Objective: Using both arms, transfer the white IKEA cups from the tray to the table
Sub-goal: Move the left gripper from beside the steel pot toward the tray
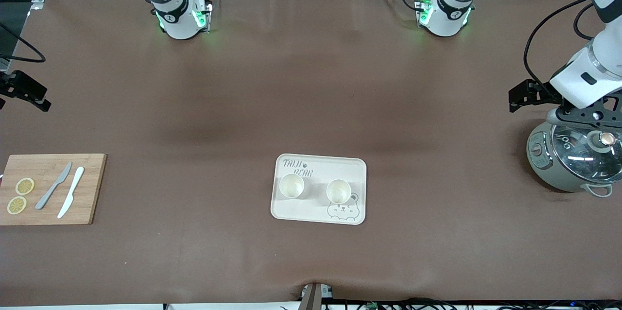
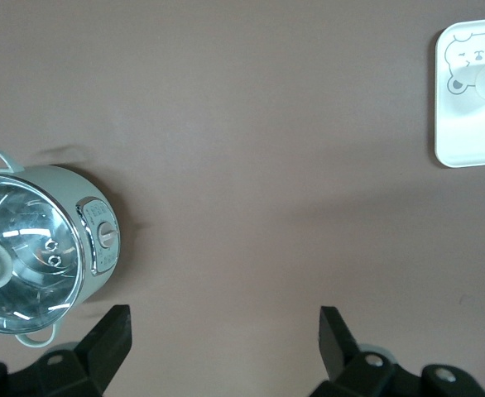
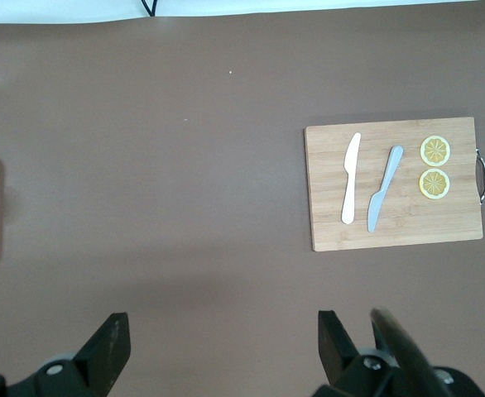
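Both cups still on the tray, both pincers spread wide and empty

Going near to far with the tray (image 1: 318, 188) as the landmark: it sits on the desk (image 1: 311, 106) close to the front camera, with one cup (image 1: 291, 185) toward the right arm's end of it and the other cup (image 1: 338, 191) toward the left arm's end, right above the bear drawing. The only writing I can read is on the tray. The board (image 1: 51, 188) with two knives and lemon slices is well off toward the right arm's end, the cooker (image 1: 573, 159) well off toward the left arm's. The left pincer (image 2: 226, 331) hangs over the desk by the cooker; the right pincer (image 3: 224, 335) over bare desk farther back than the board. I'd give each arm the cup on its own side, come straight down over the rim, and set down well clear of the tray.
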Available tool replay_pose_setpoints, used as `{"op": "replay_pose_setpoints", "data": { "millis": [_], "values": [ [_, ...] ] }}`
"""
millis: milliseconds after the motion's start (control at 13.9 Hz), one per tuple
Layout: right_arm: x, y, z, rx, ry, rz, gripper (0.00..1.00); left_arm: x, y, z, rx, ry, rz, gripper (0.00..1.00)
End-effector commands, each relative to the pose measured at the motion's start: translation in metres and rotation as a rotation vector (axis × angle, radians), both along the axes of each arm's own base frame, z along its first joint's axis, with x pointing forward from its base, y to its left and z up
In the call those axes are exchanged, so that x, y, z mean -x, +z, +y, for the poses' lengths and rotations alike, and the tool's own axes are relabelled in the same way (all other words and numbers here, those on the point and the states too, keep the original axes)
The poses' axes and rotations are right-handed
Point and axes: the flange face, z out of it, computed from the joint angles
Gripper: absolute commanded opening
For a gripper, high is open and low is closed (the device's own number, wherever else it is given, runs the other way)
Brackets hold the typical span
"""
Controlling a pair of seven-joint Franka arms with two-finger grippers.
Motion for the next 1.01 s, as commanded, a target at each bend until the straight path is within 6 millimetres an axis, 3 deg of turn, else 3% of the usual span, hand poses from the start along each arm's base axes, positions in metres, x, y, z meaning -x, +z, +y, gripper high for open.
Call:
{"op": "replay_pose_setpoints", "data": {
  "millis": [0, 144, 359, 934],
  "values": [
    [0.001, 0.004, 0.002, 0.000, -0.015, -0.004, 1.00, -0.003, 0.005, 0.000, 0.011, 0.015, -0.014, 1.00],
    [0.001, 0.004, 0.004, 0.001, -0.009, -0.004, 1.00, -0.003, 0.004, -0.003, 0.007, 0.012, -0.013, 1.00],
    [0.001, 0.002, 0.002, 0.000, -0.013, 0.000, 1.00, -0.024, -0.042, -0.014, 0.003, 0.000, 0.028, 1.00],
    [0.001, 0.000, 0.002, 0.001, -0.010, 0.011, 1.00, -0.047, -0.099, -0.023, -0.004, -0.033, 0.065, 1.00]
  ]
}}
